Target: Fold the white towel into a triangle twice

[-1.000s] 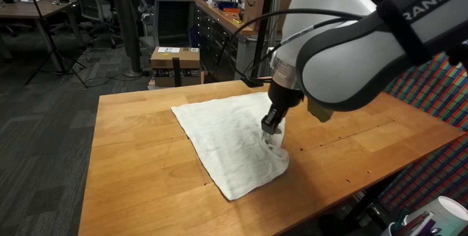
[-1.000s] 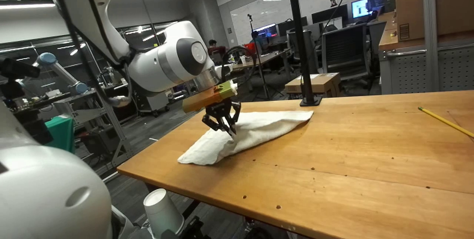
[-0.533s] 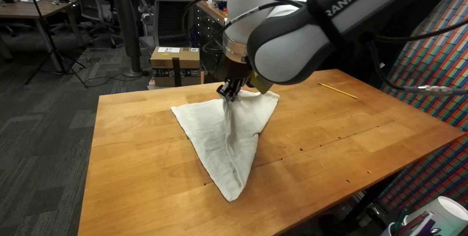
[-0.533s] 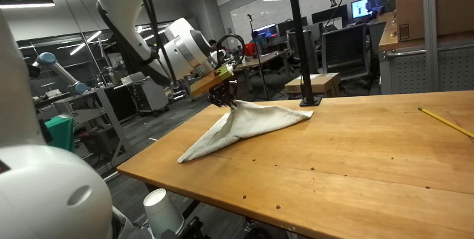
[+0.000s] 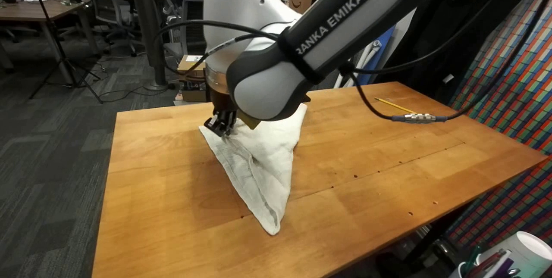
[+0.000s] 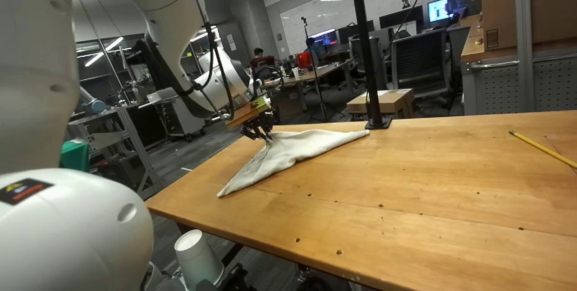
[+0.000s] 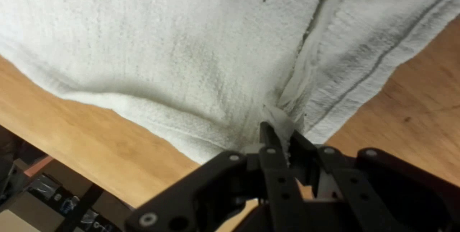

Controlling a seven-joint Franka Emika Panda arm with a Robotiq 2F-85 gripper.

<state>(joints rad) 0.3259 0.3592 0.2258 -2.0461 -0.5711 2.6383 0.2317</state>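
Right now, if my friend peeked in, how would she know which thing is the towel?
Find the big wooden table, then look for the black end effector pinching something there. What it pinches is the white towel, spread in a roughly triangular shape. Unlike the thin, straight yellow pencil on the same table, it's wide, wrinkly cloth.

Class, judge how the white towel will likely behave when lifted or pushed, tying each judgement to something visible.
The white towel is probably floppy: it bunches where the gripper pinches it. It looks thin, so probably light for its size. Pushed across the table, it would likely ruck up, since loose folds show.
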